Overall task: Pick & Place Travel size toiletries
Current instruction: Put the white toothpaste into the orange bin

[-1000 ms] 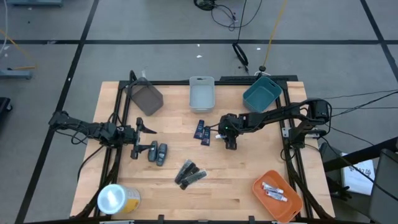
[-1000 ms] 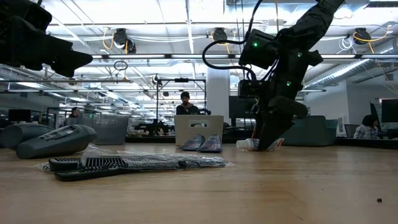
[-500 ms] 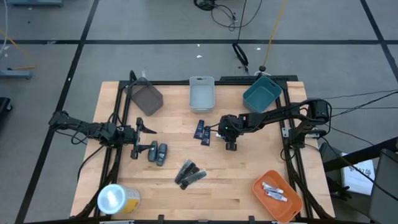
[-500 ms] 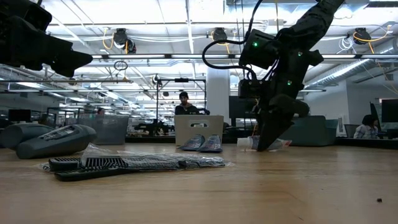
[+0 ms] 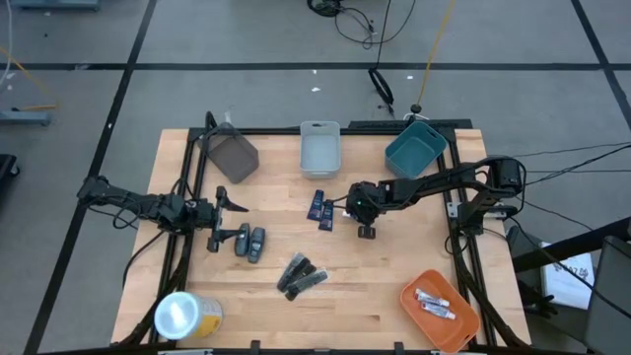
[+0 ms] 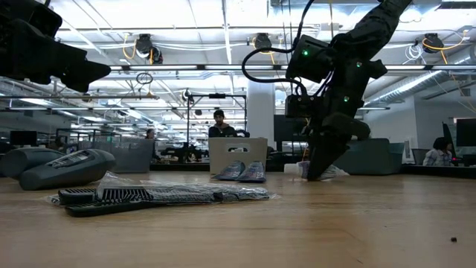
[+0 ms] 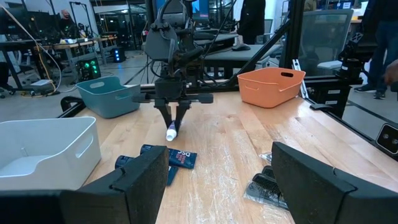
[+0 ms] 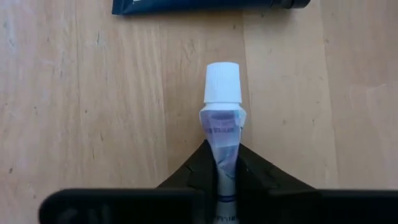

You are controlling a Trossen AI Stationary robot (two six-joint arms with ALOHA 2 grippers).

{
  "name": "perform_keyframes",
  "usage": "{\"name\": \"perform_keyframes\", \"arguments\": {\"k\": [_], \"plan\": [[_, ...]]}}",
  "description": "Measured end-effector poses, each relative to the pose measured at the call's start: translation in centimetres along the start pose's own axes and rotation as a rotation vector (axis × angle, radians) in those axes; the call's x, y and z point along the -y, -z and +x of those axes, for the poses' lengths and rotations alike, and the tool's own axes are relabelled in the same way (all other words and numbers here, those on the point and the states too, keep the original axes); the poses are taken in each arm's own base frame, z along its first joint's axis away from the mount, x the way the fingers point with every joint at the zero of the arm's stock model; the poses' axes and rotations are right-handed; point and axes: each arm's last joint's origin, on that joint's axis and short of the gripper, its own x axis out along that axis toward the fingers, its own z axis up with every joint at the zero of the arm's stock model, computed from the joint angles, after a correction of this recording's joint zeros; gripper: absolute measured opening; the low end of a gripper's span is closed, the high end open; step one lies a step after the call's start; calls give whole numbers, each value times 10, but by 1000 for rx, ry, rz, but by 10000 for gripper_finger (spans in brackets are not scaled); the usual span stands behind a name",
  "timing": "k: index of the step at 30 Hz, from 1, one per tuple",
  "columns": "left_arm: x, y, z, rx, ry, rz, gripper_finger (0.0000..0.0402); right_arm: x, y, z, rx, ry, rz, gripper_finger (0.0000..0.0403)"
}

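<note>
On the wooden table [image 5: 394, 266] stand four bins: a dark grey bin [image 5: 232, 153], a pale grey bin [image 5: 319, 148], a teal bin [image 5: 415, 149] along the far edge, and an orange bin [image 5: 434, 318] at the near right corner. The orange one holds two silvery-white tubes [image 5: 435, 305]. Two dark blue packets [image 5: 319, 207] lie side by side near the table's middle, two dark grey oval pieces [image 5: 250, 242] lie side by side to the left of centre, and a bundle of black sticks [image 5: 302, 275] in clear wrap lies nearer the front; how many sticks are in it cannot be told. A yellow roll with a white top [image 5: 184, 316] sits at the near left corner. The right gripper [image 8: 222, 163] points down at the table just right of the blue packets, its arm reaching in from the right side, and its two fingers are clamped on one more small tube [image 8: 222, 118], white cap pointing out past the fingertips; the tube's tail is hidden between the fingers. In the left wrist view the tube hangs capped end down from that gripper, and whether the cap touches the wood cannot be told. The left gripper [image 5: 219, 219] is stretched well above the table's left side, just left of the oval pieces, with its fingers spread apart and nothing between them. In the low view the left arm shows only as a dark shape cut off at the upper corner, and people stand far off in the room behind.
</note>
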Motion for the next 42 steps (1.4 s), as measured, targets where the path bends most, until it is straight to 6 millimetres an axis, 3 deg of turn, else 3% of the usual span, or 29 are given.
{"name": "perform_keyframes", "arguments": {"k": [16,29,42], "plan": [[0,0,0,0,0,0,282,1,-3,-5,38,5,30,21],[0,0,0,0,0,0,282,-3,-12,-36,157,-25,43,20],[0,0,0,0,0,0,282,-17,-13,-81,271,-55,30,20]]}}
